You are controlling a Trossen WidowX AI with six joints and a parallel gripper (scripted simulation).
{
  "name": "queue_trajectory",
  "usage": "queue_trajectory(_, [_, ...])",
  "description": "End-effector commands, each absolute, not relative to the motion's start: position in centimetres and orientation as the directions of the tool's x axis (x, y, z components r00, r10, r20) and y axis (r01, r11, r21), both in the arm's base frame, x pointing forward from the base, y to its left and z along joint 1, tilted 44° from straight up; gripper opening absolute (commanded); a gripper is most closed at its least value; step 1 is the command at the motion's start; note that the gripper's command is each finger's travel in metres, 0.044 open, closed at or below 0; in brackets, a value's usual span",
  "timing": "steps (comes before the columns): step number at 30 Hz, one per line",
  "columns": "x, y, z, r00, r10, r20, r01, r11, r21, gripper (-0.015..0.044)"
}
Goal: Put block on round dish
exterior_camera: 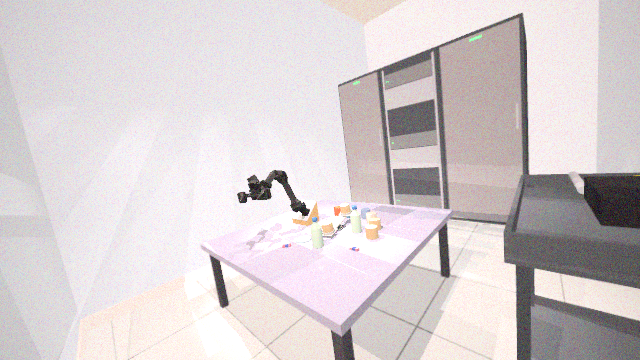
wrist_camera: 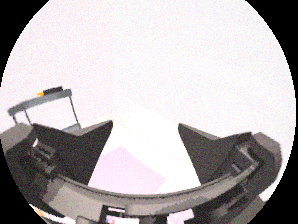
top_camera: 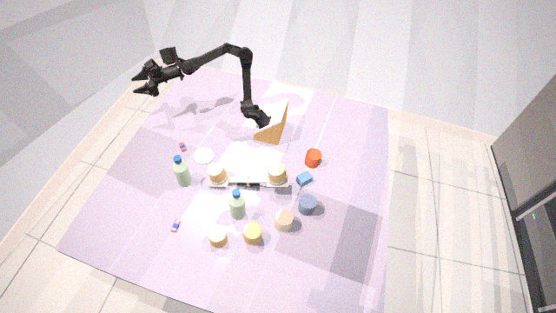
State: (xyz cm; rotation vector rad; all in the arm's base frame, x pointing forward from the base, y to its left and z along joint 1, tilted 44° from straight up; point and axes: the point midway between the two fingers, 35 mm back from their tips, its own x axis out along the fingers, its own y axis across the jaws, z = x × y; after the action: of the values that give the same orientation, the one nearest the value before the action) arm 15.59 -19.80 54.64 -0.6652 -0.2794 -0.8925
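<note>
Two identical tan cups with cream tops stand on the ends of a small balance [top_camera: 248, 183] in the middle of the table: the left cup [top_camera: 216, 173] [exterior_camera: 328, 228] and the right cup [top_camera: 277, 174] [exterior_camera: 345, 208]. No block shows under either. The white round dish [top_camera: 203, 156] lies just behind and to the left of the left cup. My gripper [top_camera: 135, 85] [exterior_camera: 242, 197] [wrist_camera: 145, 124] is open and empty, held high over the table's far left corner, far from the cups and the dish. In the wrist view only a corner of the lavender table [wrist_camera: 127, 169] shows between the fingers.
Around the balance stand two green bottles [top_camera: 182, 171] [top_camera: 237, 205], an orange cylinder [top_camera: 313, 157], a blue block [top_camera: 304, 178], a blue cylinder [top_camera: 307, 204], three cream-topped cylinders [top_camera: 252, 233] in front, and a tan wedge [top_camera: 274, 126] beside the arm's base. Two small capsules [top_camera: 175, 225] lie at the left.
</note>
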Motion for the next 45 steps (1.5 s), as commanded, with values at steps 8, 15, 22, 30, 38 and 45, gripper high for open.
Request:
queue_trajectory(8, [21.0,-19.7,49.7,0.713,-0.624,0.319,0.701,0.635,-0.326,0.044])
queue_trajectory(15, [25.2,-18.5,45.0,0.792,-0.593,0.146,0.61,0.758,-0.23,0.044])
queue_trajectory(22, [29.2,-15.4,39.5,0.85,-0.524,-0.053,0.513,0.846,-0.141,0.044])
queue_trajectory(30, [32.2,-10.1,32.6,0.861,-0.418,-0.29,0.413,0.907,-0.081,0.044])
queue_trajectory(38, [32.7,-3.7,26.1,0.803,-0.325,-0.5,0.325,0.942,-0.091,0.044])
queue_trajectory(45, [31.0,1.4,21.2,0.72,-0.289,-0.631,0.244,0.956,-0.161,0.044])
